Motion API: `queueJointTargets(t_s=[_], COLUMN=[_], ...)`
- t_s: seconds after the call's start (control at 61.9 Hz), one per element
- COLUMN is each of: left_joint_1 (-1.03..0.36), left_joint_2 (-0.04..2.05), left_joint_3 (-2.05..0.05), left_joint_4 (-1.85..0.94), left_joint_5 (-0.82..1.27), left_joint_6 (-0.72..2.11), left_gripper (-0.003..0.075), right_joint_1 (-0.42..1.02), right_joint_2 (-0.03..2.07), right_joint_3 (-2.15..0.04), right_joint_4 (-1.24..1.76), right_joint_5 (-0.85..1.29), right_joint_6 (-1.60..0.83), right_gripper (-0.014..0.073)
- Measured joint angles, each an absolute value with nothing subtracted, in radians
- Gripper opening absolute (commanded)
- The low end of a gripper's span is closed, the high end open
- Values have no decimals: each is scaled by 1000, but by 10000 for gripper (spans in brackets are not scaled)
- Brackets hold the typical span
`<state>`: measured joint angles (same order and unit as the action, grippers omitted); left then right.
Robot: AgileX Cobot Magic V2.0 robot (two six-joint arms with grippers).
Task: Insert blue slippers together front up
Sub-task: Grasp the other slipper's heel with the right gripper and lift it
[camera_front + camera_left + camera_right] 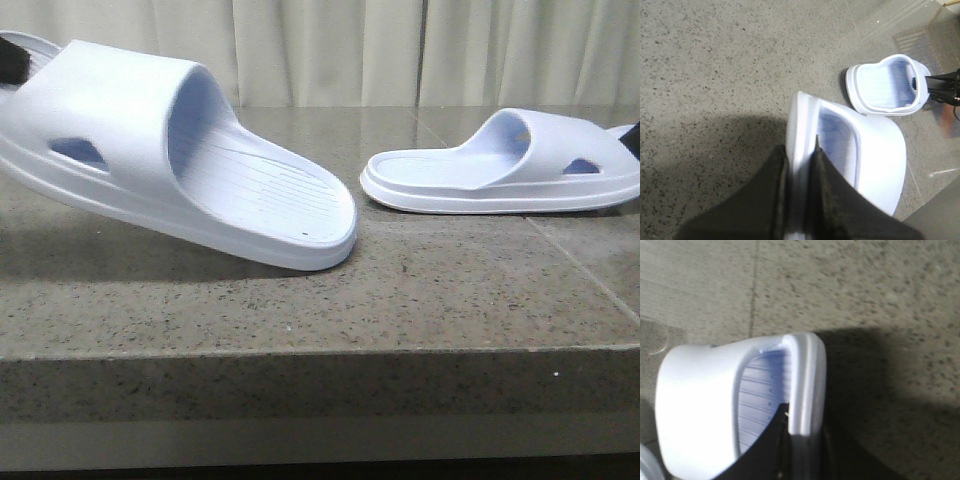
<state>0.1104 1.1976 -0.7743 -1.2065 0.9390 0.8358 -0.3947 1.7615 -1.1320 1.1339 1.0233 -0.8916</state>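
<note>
The left gripper (801, 200) pinches the near slipper (180, 150) by its rim, tilted off the desk (300, 310) (presumably for nesting); the right gripper (790, 450) pinches the far slipper (500, 165) near the right edge.

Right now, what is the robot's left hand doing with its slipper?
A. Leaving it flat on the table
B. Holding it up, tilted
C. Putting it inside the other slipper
B: the left gripper pinches the left slipper, which hangs tilted above its shadow on the table.
</note>
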Motion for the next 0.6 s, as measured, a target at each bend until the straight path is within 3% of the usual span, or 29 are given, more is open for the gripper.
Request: queueJointTargets(t_s=[0.388,0.598], left_joint_1=[-108,-217], left_joint_2=[1198,1206], left_joint_3=[-772,-757], left_joint_4=[-1307,-1366], left_joint_5=[723,589], left_joint_6=[836,836], left_gripper=[-20,-20], right_joint_1=[-524,-517], right_joint_2=[1339,1202], right_joint_3=[-1069,-995], right_joint_4=[1136,1190], right_joint_5=[1098,1176], right_joint_6=[-808,-793], right_gripper=[-66,-66])
